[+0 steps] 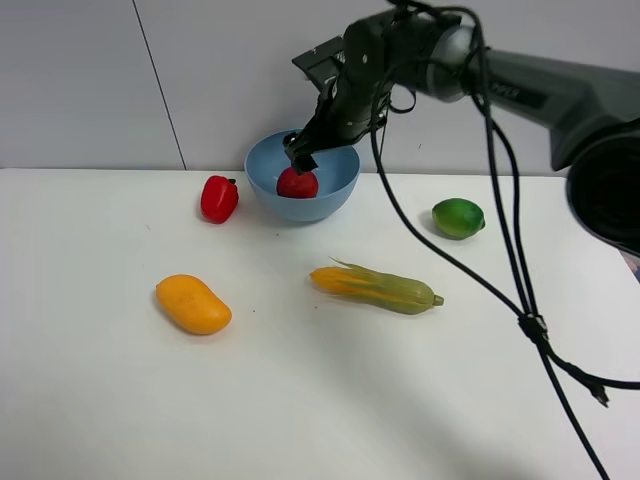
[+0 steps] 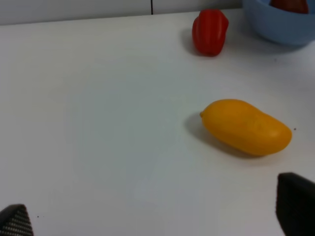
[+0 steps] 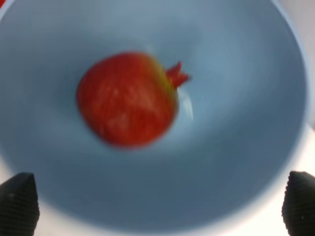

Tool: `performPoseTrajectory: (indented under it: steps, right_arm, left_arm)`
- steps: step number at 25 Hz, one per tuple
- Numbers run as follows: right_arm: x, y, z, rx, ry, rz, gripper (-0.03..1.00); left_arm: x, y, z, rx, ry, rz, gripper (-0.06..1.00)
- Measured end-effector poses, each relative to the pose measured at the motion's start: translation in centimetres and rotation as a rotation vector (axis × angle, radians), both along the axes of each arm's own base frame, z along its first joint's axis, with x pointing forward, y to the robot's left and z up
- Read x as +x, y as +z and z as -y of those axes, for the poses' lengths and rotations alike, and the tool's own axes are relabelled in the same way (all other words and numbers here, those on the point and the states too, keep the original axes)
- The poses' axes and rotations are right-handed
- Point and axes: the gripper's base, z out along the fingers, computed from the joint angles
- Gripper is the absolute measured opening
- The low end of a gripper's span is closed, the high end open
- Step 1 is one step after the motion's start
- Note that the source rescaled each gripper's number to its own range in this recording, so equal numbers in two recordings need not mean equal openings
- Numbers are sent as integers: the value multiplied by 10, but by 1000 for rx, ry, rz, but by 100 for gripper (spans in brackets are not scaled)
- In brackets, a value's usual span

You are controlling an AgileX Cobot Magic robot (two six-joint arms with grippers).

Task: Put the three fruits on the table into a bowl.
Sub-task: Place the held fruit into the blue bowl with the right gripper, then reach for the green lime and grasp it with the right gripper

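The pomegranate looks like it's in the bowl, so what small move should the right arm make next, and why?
Probably lift the right gripper straight up, clear of the bowl. Its jaws stand open and the pomegranate lies loose inside, so that fruit seems done. The lime and mango lie on the table, the lime nearer this arm.

Strays: red bell pepper (image 1: 219,198) and husked corn cob (image 1: 376,286).
Lay well apart, pepper toward the back left, cob on its side nearer the middle, yellow end pointing left, green husk trailing right.
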Motion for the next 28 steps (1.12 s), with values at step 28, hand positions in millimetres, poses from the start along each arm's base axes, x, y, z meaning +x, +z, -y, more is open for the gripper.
performPoseTrajectory:
  steps: [28]
  right_arm:
    - [-60,14,198,-311,-65,-215,100]
  left_arm:
    - [0,0,0,0,-1,0,100]
